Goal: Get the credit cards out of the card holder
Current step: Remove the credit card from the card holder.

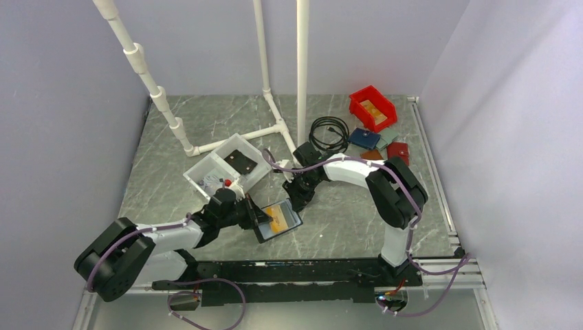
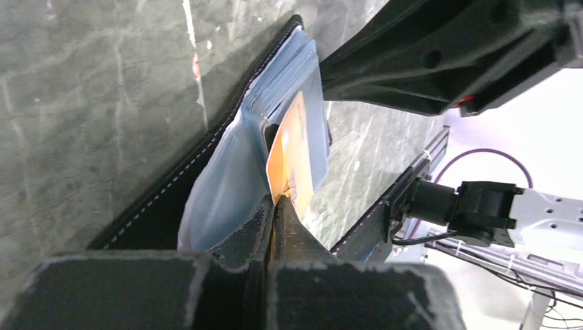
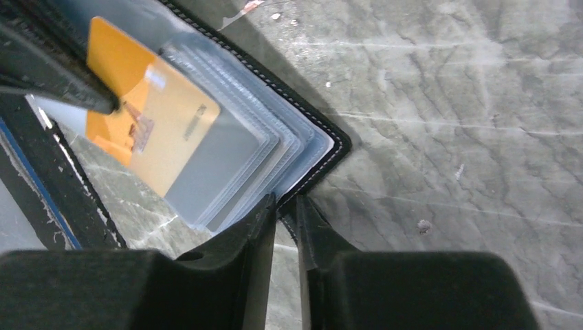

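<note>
The black card holder (image 1: 292, 221) lies open on the table, its pale blue clear sleeves fanned out. It also shows in the left wrist view (image 2: 165, 206) and the right wrist view (image 3: 330, 148). A gold-orange credit card (image 1: 278, 216) sticks partly out of a sleeve. My left gripper (image 2: 277, 203) is shut on the near edge of that card (image 2: 295, 148). My right gripper (image 3: 285, 205) is slightly open at the holder's black stitched edge. In the right wrist view the card (image 3: 158, 124) sits askew over a pale grey layer (image 3: 213, 172) under the sleeves. I cannot tell whether that layer is a card.
A white open box (image 1: 227, 168) stands just behind the left gripper (image 1: 256, 214). A coiled black cable (image 1: 328, 132), a red bin (image 1: 372, 108), a dark blue wallet (image 1: 364, 139) and a red-brown wallet (image 1: 398, 151) lie at the back right. White PVC pipes (image 1: 301, 69) rise at the back.
</note>
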You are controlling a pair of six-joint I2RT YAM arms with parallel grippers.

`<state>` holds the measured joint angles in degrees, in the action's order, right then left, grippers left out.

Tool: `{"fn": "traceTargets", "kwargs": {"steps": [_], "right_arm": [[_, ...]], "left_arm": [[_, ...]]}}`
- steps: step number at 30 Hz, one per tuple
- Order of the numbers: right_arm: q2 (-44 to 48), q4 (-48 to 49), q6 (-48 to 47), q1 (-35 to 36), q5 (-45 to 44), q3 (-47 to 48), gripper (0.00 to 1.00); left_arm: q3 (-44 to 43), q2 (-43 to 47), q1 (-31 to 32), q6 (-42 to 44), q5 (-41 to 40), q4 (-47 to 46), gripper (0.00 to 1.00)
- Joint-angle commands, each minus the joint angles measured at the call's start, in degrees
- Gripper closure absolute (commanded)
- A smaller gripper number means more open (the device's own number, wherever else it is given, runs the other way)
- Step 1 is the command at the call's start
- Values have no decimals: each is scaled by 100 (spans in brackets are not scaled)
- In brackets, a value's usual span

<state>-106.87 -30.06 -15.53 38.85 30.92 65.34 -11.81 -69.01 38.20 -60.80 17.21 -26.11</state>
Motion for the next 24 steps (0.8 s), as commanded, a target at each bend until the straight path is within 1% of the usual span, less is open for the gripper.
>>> {"fn": "traceTargets", "kwargs": {"steps": [1,3,6,13,20,24], "right_arm": [[97,-404,-500,-29,-218,44,74],[294,-372,-581,-35,-201,-17,70],[464,-356,-647,-68,-198,-74,69],[682,-436,-811,-134,-130,-58,68],[964,-1110,-1707,-132,708,79,65],[1118,-1252,-1970,-130,1061,42,62]], "left_arm": [[-159,32,-14,548,195,525,100],[-214,20,-16,636,228,591,100],[-330,134,-22,721,174,978,100],[-558,953,-21,637,-160,2520,100],[-557,2038,-23,594,-236,3344,100],[-516,2254,-23,592,-270,3529,100]]}}
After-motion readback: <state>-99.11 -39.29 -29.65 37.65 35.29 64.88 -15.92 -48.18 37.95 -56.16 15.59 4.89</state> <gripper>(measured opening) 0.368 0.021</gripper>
